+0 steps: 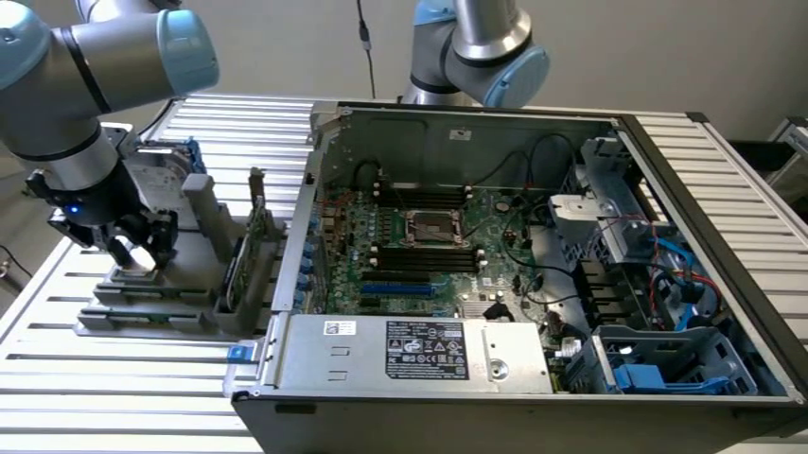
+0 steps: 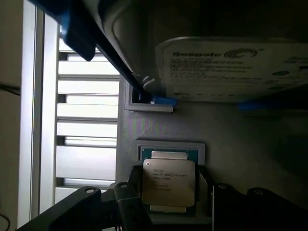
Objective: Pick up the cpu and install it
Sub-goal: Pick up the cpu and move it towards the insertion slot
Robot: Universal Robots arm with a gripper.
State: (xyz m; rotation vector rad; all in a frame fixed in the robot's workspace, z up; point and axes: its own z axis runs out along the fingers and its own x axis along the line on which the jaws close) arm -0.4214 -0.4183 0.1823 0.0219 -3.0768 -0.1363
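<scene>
- Gripper is low over the grey holder, near the table edge on the exterior view's left.
- Jaws stand fairly wide, one on each side of the cpu. The dark fingers are down at chip level.
- One finger looks to be at the chip's edge. The other looks to be against the other side, so I'd call it clamped, not straddled.
- The cpu lies flat in its square pocket in the holder, silver lid up, printed text visible. It doesn't look lifted.
- The hard drive with its blue bracket sits just beside that pocket on the same holder. The gripper isn't touching it.
- The computer case lies open on its side across the middle of the table and towards the edge on the exterior view's right.
- The board socket is mid-board inside the case, well apart from the holder and the gripper.
- I can't tell from here whether the socket frame is latched or open.
- Progress: the approach and line-up on the chip look done.
- Left to do: the lift, the carry to the case and the seating in the socket are all outstanding. I'd call it early in the job.
</scene>
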